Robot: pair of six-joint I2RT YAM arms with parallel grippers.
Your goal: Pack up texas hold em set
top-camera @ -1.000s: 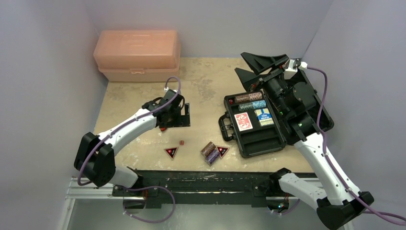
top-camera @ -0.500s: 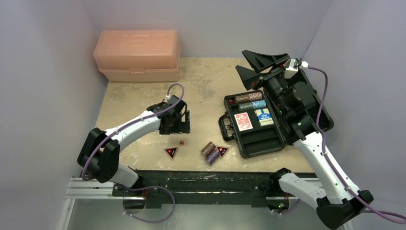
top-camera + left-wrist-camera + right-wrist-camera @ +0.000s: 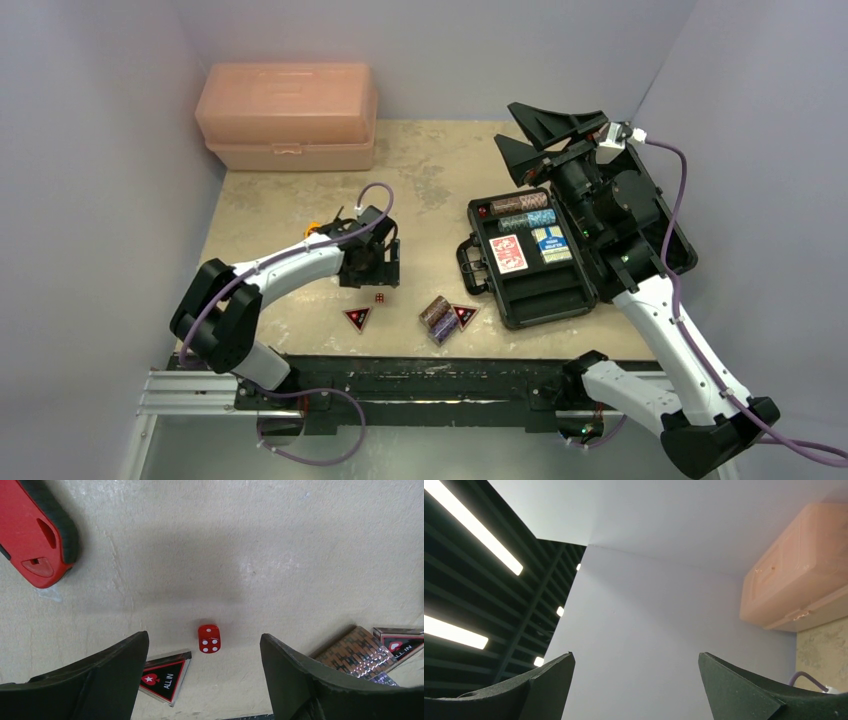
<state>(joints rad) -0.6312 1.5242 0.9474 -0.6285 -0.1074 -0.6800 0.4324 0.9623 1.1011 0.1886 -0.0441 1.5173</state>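
**Entry: hold 'em set, part packed.**

- **Packed:** We log the case (image 3: pixel 530 290) lying open at 3 o'clock on the worktop (image 3: pixel 440 170). It holds two chip rows (image 3: pixel 522 210), the red deck (image 3: pixel 508 253) and the blue deck (image 3: pixel 551 244).
- **Outside the case, toward 6 o'clock:** one red die (image 3: pixel 209 638), the triangular tokens (image 3: pixel 357 318) and the loose chip stacks (image 3: pixel 437 318).
- **Step in hand, as we judge it:** collecting the die.
  - The left gripper (image 3: pixel 203 639) hangs over the die with jaws apart and nothing held.
  - A token lies at the die's 7 o'clock. The red folding knife (image 3: pixel 37 535) lies at its 10 o'clock, well apart.
  - The right gripper (image 3: pixel 535 138) is raised near the case's 12 o'clock edge, jaws wide and empty.
- **Next move calls for:** a straight descent and a square close on the die, clear of the token. The die then goes to the case at 3 o'clock.
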